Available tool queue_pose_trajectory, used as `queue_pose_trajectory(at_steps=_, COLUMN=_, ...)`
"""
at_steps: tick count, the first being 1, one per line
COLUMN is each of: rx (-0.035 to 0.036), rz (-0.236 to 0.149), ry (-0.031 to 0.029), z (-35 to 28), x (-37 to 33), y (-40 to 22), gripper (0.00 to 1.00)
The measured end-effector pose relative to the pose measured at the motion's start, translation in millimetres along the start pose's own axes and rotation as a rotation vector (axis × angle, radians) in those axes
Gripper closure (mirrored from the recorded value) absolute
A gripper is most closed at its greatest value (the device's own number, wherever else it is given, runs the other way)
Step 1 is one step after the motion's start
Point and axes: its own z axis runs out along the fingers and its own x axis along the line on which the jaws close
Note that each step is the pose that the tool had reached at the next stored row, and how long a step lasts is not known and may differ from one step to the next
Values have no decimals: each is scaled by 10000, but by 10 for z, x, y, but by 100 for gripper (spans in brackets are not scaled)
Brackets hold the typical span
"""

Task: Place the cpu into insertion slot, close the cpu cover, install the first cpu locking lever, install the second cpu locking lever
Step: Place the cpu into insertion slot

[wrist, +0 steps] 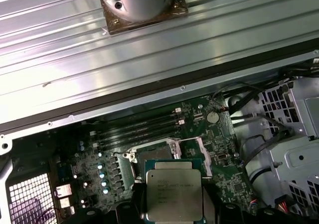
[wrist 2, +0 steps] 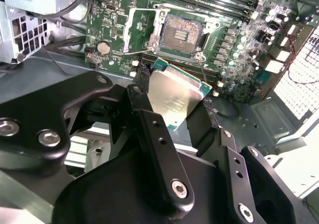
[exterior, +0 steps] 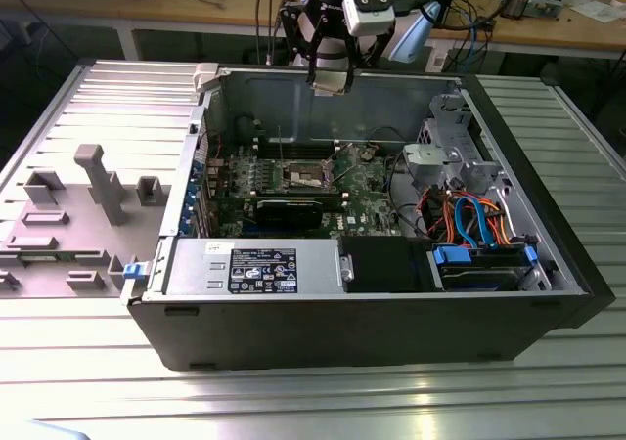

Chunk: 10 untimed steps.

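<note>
We see the gripper hanging above the 12 o'clock wall of the computer case, jaws clamped on the cpu; open air down to the bare insertion slot.

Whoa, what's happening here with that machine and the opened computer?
A robot's gripper holds the cpu by its edges, up above the open computer case. Down on the motherboard, the slot is empty and its cover is swung open, so the chip isn't in place yet.
</note>
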Motion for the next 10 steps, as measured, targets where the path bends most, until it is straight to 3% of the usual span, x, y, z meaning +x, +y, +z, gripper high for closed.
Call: queue_pose_trajectory(at_steps=10, rx=3, rz=213, ry=-17, z=4, x=0, y=-1, gripper=46)
